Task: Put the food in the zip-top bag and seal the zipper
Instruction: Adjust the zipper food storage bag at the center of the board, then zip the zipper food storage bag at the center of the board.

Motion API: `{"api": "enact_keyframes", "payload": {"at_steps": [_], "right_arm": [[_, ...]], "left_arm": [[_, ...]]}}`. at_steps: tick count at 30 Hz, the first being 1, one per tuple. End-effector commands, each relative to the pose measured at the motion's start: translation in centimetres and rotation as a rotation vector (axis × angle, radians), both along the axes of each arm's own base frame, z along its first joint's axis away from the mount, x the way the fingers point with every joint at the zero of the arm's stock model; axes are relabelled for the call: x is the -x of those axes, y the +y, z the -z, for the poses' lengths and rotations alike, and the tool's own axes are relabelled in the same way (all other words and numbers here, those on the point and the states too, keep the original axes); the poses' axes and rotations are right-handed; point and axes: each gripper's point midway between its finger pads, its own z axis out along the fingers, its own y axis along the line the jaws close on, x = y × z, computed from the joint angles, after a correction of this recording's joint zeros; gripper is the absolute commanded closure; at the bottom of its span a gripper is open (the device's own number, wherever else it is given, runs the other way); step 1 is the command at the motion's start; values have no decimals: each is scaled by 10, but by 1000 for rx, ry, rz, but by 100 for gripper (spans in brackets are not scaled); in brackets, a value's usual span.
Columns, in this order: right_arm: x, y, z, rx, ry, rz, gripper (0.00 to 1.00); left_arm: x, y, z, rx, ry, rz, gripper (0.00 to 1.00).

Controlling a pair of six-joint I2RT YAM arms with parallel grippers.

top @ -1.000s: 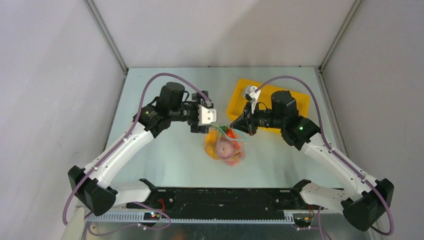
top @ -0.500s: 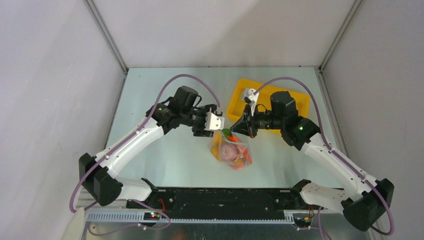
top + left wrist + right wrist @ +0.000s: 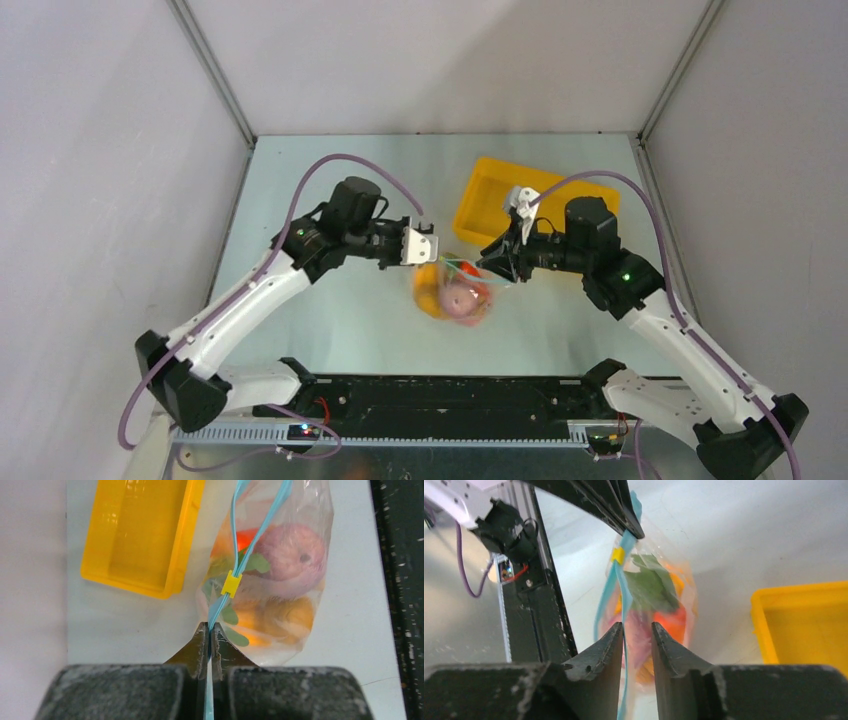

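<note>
Teal zipper [image 3: 223, 602] now spans your arms after the right drew back: left gripper [image 3: 209, 630] clamped on its end, right gripper [image 3: 637, 630] slightly parted around it, food [image 3: 292, 555] in the zip-top bag [image 3: 455, 297] hanging between, yellow slider [image 3: 231, 584] by the left, seal looks barely started

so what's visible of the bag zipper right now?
The zipper is a thin light-blue plastic strip along the mouth of the clear bag, with a small yellow slider on it. The left gripper is shut on one end. From there to the slider the tracks are joined; past it they split apart. The right gripper straddles it, jaws apart.
</note>
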Motion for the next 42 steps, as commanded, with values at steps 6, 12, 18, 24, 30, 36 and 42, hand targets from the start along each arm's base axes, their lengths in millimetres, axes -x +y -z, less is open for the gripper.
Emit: {"api": "enact_keyframes", "payload": {"at_steps": [6,12,18,24,30,36,42], "right_arm": [[27,16,-24,-82,-239,-280,58],[31,32,-33,-112,-312,-328,55],[40,46,-19,-56,-332,-357,55],[46,53,-6,-8,-310,-344,55],[34,55,-1,27,-313,-266,55],[26,57,13,76,-300,-241,62],[38,55,21,90,-272,-302,85]], "left_arm": [[52,-9,-43,141,3,138,100],[50,-15,-36,70,-2,83,100],[47,-18,-33,42,37,35,100],[50,-19,-34,29,59,20,100],[55,-20,-35,20,73,24,100],[59,-17,-30,3,61,52,100],[56,-18,-30,5,50,38,100]]}}
